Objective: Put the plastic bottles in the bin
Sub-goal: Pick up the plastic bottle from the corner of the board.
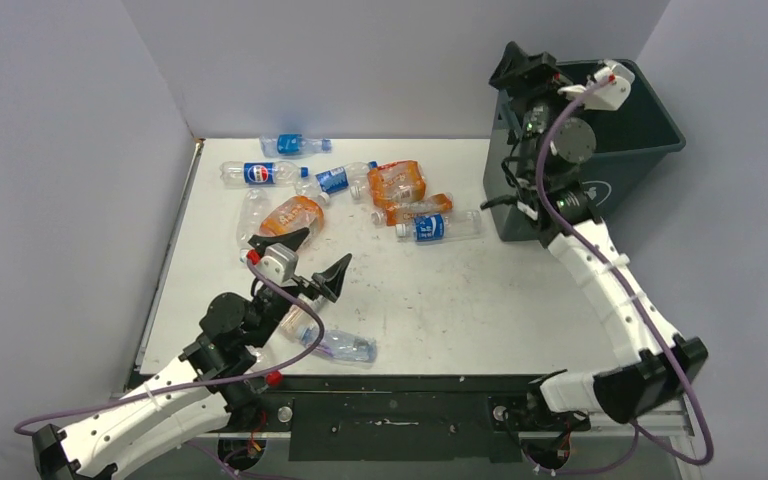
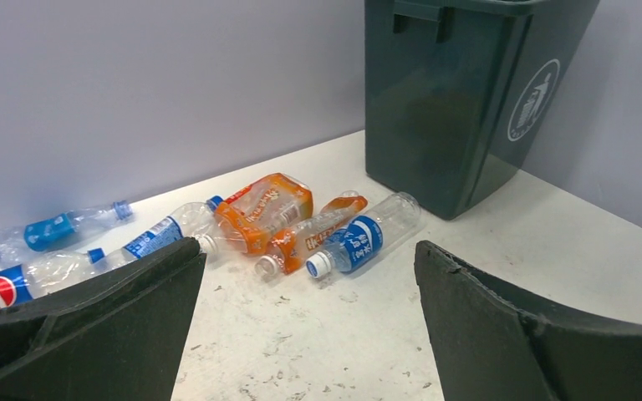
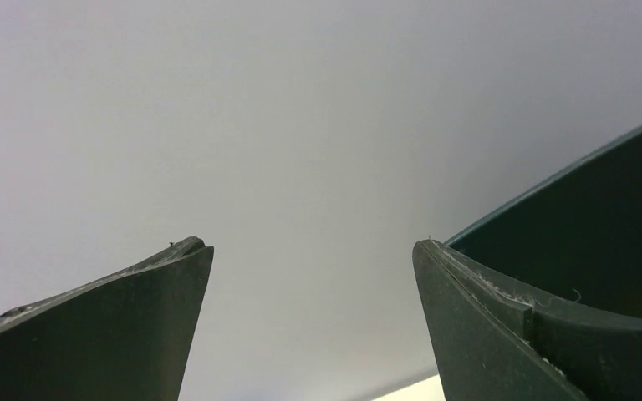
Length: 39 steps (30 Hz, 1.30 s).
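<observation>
Hovering at the bin [image 1: 632,178] rim, the right hand [image 1: 523,68] is standing wide apart, gripping nothing. The left hand [image 1: 308,258] is gaping empty above the table [image 1: 460,300], where the plastic bottles [image 1: 398,184] are lying.

A clear plastic bottle [image 1: 258,173] lying near the far left corner of the table [image 1: 440,300] has a blue label with the round red, white and blue Pepsi emblem. The large dark grey-green plastic bin [image 2: 435,109] bears a white circled litter sign [image 2: 533,98] on its front: a figure dropping rubbish. The white lettering on the orange-labelled bottles [image 2: 267,209] and on the blue-labelled clear bottle [image 2: 358,241] is too small to read.
</observation>
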Each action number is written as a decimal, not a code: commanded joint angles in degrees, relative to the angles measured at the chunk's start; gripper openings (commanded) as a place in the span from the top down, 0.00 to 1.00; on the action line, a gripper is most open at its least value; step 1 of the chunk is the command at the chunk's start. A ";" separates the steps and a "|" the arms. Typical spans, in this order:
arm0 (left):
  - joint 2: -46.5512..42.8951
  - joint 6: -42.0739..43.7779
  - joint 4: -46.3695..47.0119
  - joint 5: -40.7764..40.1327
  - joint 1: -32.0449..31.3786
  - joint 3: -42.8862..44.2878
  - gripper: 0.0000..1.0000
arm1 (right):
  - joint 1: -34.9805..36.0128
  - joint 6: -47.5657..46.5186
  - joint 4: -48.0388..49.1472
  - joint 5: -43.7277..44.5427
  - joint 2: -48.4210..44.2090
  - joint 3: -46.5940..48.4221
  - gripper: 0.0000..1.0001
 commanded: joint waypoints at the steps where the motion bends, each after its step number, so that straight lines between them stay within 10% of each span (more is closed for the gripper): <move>1: -2.04 3.75 1.35 -5.14 -0.74 -0.13 0.04 | 3.33 6.27 2.23 -18.27 -9.21 -12.01 0.06; 17: -0.91 7.70 -1.01 -8.54 -2.48 0.90 0.04 | 20.02 1.47 -6.25 -48.46 -9.12 -43.33 0.04; 39: -3.11 7.64 0.21 -7.30 -2.73 -0.04 0.04 | 43.07 -10.67 -4.11 -39.58 9.38 -45.55 0.04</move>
